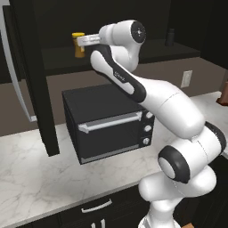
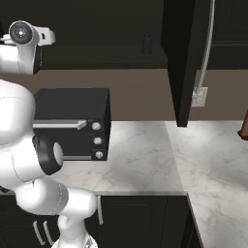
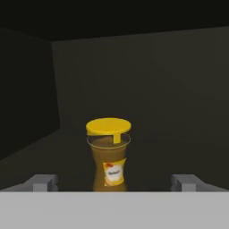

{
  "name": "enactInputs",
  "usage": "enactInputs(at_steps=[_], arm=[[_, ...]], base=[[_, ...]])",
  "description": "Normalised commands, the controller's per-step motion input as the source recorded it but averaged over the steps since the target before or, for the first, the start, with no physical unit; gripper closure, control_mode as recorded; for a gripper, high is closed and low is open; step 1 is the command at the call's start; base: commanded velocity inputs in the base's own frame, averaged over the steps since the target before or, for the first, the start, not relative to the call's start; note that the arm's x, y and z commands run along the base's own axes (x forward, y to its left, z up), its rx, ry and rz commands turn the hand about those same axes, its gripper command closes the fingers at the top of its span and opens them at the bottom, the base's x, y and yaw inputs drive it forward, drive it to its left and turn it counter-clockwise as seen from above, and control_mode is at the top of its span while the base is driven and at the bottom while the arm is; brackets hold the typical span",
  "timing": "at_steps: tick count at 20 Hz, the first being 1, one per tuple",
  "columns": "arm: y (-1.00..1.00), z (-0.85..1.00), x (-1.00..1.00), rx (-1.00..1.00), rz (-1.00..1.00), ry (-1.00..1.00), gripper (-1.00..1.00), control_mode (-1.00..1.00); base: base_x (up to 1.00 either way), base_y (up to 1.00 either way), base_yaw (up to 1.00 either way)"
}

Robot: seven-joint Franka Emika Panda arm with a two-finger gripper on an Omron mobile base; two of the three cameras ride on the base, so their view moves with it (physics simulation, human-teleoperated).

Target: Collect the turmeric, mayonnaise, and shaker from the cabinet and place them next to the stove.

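Observation:
The turmeric (image 3: pixel 108 154) is a small orange jar with a yellow lid, standing upright on the dark shelf of the cabinet (image 1: pixel 147 52). My gripper (image 3: pixel 114 182) is open, its fingertips (image 3: pixel 42 182) spread wide either side of the jar, which sits centred just ahead of them. From the left base view my gripper (image 1: pixel 83 41) is level with the turmeric (image 1: pixel 79 46) inside the cabinet. The shaker (image 1: pixel 170 37), slim and dark grey, stands further right on the same shelf, as does the shaker (image 2: pixel 147 43) in the right base view. The mayonnaise and the stove are out of view.
A black toaster oven (image 1: pixel 107 120) with a silver handle sits on the marble counter (image 1: pixel 40 173) right under the shelf. The open cabinet door (image 2: pixel 183 58) with its long silver handle (image 2: pixel 207 48) hangs at the right. Another door (image 1: pixel 33 67) stands left.

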Motion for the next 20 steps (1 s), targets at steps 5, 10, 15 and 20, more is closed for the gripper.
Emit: enactInputs(at_steps=[5, 10, 15, 20], arm=[[0.16, 0.0, 0.28, 0.0, 0.0, 0.01, -1.0, -1.0], [0.14, 0.0, 0.3, 0.0, 0.0, 0.01, -1.0, -1.0], [0.1, 0.0, 0.18, 0.0, 0.0, 0.01, -1.0, -1.0], [0.18, 0.0, 0.11, 0.0, 0.0, 0.01, -1.0, -1.0]], base=[[0.0, 0.0, 0.0], [0.0, 0.0, 0.0], [0.0, 0.0, 0.0], [0.0, 0.0, 0.0]])
